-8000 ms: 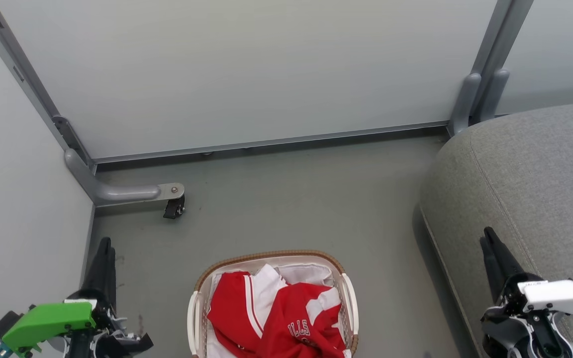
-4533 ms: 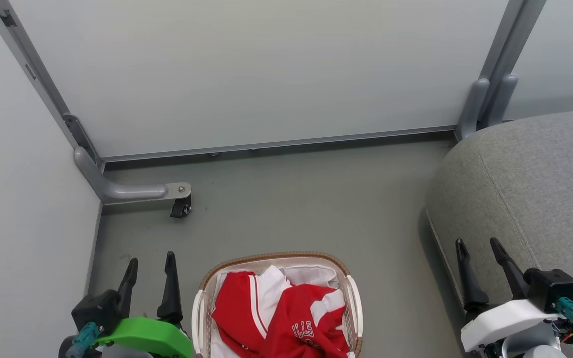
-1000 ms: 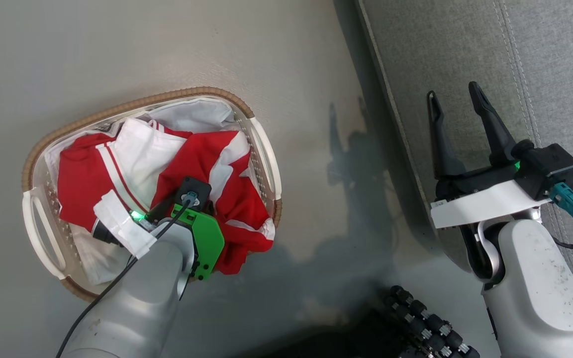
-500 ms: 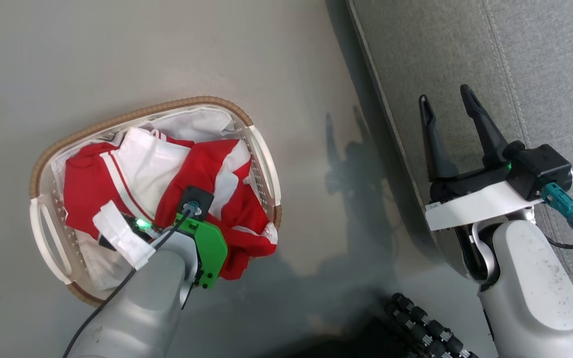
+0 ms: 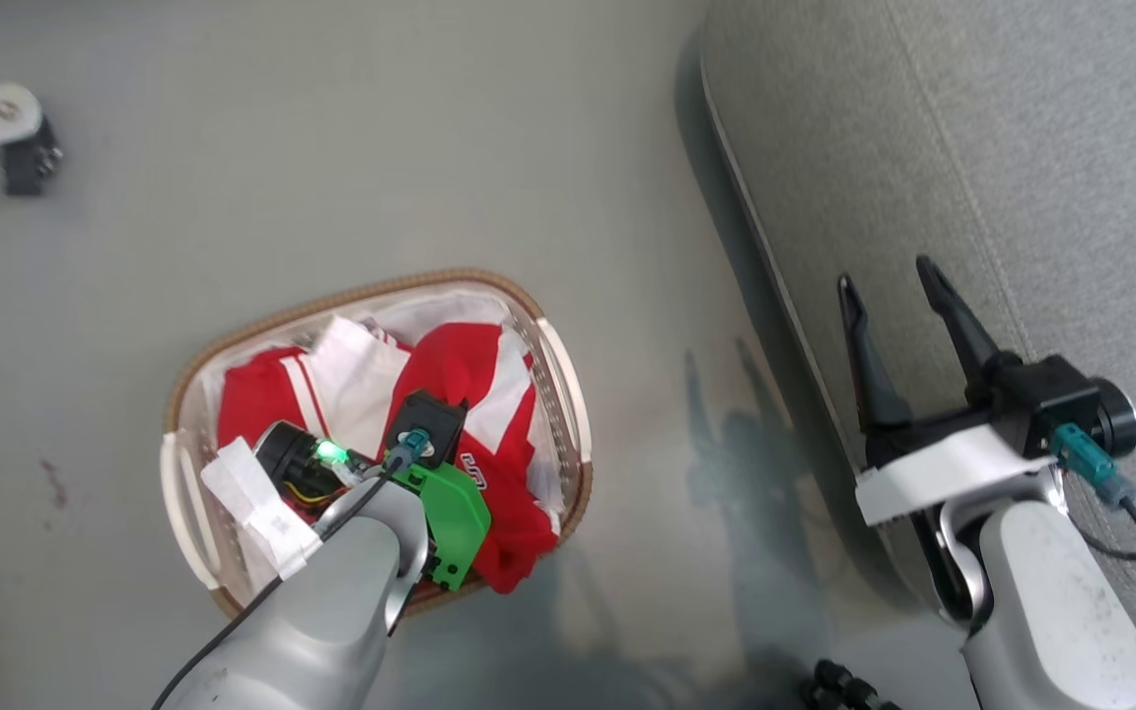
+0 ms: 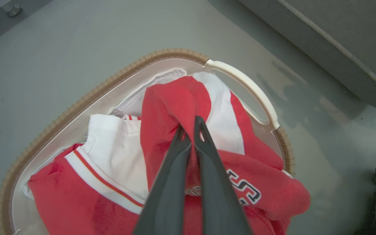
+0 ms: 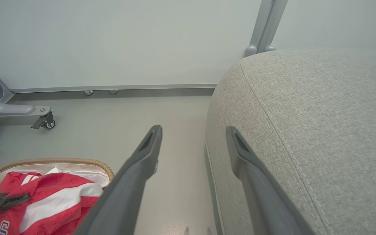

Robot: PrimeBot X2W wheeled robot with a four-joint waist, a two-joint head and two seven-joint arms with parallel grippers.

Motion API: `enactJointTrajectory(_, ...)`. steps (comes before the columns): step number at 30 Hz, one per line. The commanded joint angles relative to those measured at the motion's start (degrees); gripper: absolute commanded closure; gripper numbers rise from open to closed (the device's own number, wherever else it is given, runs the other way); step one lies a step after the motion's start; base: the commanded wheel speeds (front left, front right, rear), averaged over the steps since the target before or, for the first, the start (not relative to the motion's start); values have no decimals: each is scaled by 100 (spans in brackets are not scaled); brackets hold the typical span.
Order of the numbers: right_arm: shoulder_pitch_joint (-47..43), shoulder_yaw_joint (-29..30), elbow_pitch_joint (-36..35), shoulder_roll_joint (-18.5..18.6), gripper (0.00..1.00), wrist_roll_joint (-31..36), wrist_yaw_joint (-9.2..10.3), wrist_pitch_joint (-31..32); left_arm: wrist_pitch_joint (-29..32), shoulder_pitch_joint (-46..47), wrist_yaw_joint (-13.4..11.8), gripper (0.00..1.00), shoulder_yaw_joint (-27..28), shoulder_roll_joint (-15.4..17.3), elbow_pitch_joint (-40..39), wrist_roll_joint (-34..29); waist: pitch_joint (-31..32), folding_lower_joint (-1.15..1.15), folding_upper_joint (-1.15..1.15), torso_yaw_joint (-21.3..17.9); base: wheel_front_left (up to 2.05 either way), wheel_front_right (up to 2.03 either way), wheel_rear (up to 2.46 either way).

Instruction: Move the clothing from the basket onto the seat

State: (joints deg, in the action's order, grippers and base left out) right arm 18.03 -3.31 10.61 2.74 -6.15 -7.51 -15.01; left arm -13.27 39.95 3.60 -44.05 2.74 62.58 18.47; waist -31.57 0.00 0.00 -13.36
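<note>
Left claw: pinched shut on a fold of the red clothing. Its two dark fingers are pressed together, with red cloth bunched at the tips. The gripped piece is drawn up into a ridge above the rest of the pile. Its lower part, bearing white block lettering, drapes over the brown rim near the white loop handle. A second red piece with a white panel and a striped edge lies just beside it, lower down. All the clothing is in the basket, and a thin white sheet shows against the basket's far wall. In the head view the left forearm reaches down over the basket and covers part of the pile. The basket stands on the grey floor, near the seat but not touching it. Right claw: fingers spread wide, held above the edge of the seat. In its own wrist view one finger lies over the floor and the other over the cushion. A caster wheel on a metal foot sits well apart from the basket.
</note>
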Motion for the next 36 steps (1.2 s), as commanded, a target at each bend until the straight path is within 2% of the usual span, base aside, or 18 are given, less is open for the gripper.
enactJointTrajectory(1, -180, 51, 54, 26, 0, 71, 4, -26, -71, -103, 39, 100, -26, 26, -76, 64, 785, 0, 0, 337, 0, 0, 0)
enactJointTrajectory(8, -788, 190, 227, 28, 0, 286, 4, -26, -196, -215, 96, 100, -98, 60, -595, 6, 1943, 0, 0, 549, 0, 0, 0)
enactJointTrajectory(16, -1465, 268, 401, 27, 0, 405, 4, -26, -196, -306, 178, 100, -83, 461, -1772, -230, 2986, 0, 0, 613, 0, 0, 0)
enactJointTrajectory(26, -1596, 122, 387, 25, 0, 431, 4, -26, -50, 650, 314, 100, -42, 968, -2595, -249, 3356, 0, 0, 542, 0, 0, 0)
enactJointTrajectory(36, -1249, -410, 378, 24, 0, 437, 4, -26, 249, 1337, 363, 100, -162, 963, -2956, -173, 3401, 0, 0, 531, 0, 0, 0)
